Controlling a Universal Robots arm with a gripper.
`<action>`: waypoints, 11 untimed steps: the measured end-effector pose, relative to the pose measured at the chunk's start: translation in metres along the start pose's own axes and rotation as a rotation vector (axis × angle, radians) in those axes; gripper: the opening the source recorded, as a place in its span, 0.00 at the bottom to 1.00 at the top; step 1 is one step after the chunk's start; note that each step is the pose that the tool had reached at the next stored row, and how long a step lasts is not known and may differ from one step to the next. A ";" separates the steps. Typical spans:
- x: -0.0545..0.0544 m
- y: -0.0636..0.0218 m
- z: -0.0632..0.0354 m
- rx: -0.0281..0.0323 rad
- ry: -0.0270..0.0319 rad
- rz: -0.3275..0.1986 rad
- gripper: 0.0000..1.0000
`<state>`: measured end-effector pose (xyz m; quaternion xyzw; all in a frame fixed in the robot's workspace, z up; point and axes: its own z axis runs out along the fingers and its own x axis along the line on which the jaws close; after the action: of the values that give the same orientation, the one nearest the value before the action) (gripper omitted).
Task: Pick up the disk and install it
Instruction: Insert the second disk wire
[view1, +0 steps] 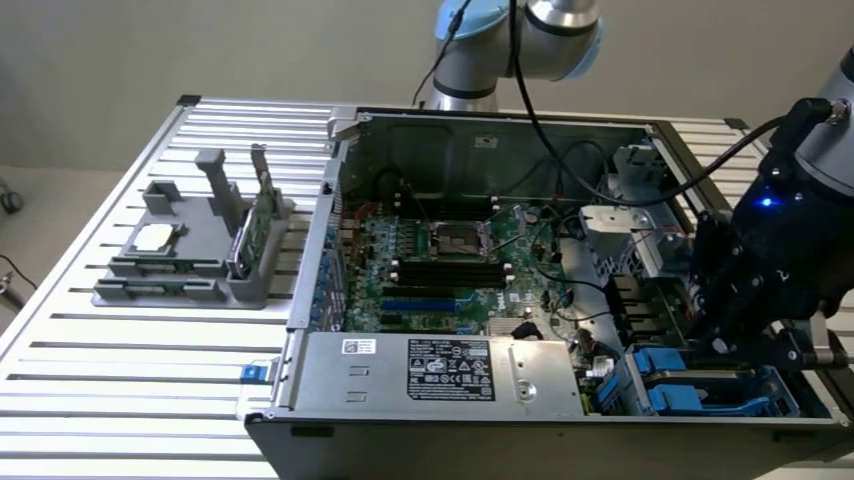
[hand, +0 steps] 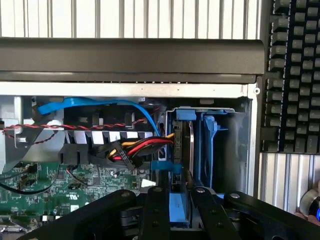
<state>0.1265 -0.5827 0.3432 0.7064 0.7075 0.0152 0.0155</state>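
The disk (hand: 181, 150) stands on edge in the drive bay at the corner of the open computer case (view1: 481, 130), its blue carrier frame on top and a dark edge beside it. My gripper (hand: 179, 194) hangs straight over it, and the black fingers (hand: 156, 210) straddle the carrier's upper edge with a thin gap on each side, open. In the exterior view the gripper (view1: 745, 345) sits low over the blue bay (view1: 674, 368) at the case's near corner on that view's right, with the disk's blue carrier still in view.
A second blue carrier slot (hand: 211, 145) lies beside the disk. Red, yellow, black and blue cables (hand: 135, 147) bunch close to the bay. The motherboard (view1: 454, 250) and power supply (view1: 441, 370) fill the case. A grey parts fixture (view1: 200, 250) stands on the slatted table. A keyboard (hand: 295, 75) lies outside the case.
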 end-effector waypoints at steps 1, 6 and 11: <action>0.000 -0.0024 -0.0005 0.0000 0.0000 -0.002 0.25; 0.000 -0.0091 -0.0039 0.0000 0.0005 -0.006 0.25; 0.000 -0.0091 -0.0041 0.0000 0.0003 -0.006 0.25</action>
<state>0.1172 -0.5826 0.3469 0.7044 0.7095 0.0153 0.0154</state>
